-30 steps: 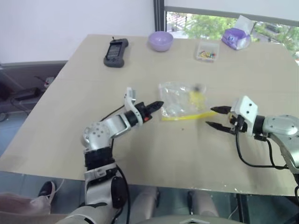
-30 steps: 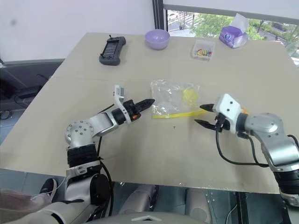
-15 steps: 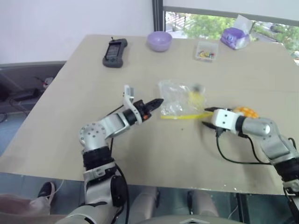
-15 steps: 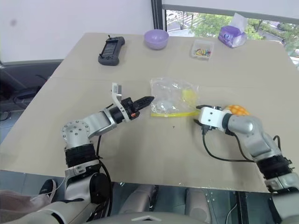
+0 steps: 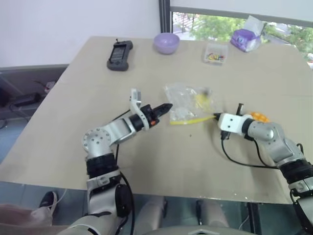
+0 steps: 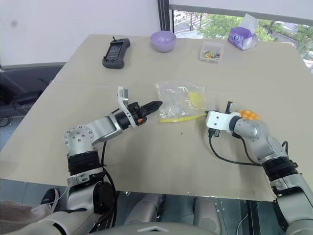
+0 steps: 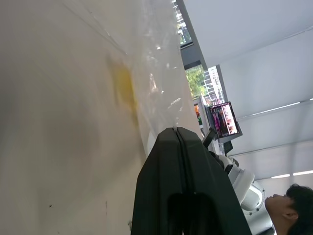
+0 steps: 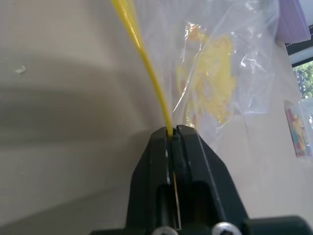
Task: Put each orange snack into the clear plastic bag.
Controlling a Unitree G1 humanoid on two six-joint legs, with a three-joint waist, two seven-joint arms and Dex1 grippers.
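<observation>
The clear plastic bag lies crinkled at the table's middle, its yellow strip along the near edge. My left gripper is shut on nothing, its tips held above the table by the bag's left edge. My right gripper is shut on the right end of the yellow strip, which runs in between the closed fingertips. One orange snack, round with a criss-cross top, sits on the table just behind my right wrist. A yellowish patch shows through the bag.
Along the far side of the table stand a black handheld device, a purple bowl, a small clear box of colourful bits and a purple tissue pack. A cable trails from my right wrist.
My right gripper moved forward and down to the bag's yellow strip, rolled its wrist and shut on the strip. The left gripper stayed put, still shut.
</observation>
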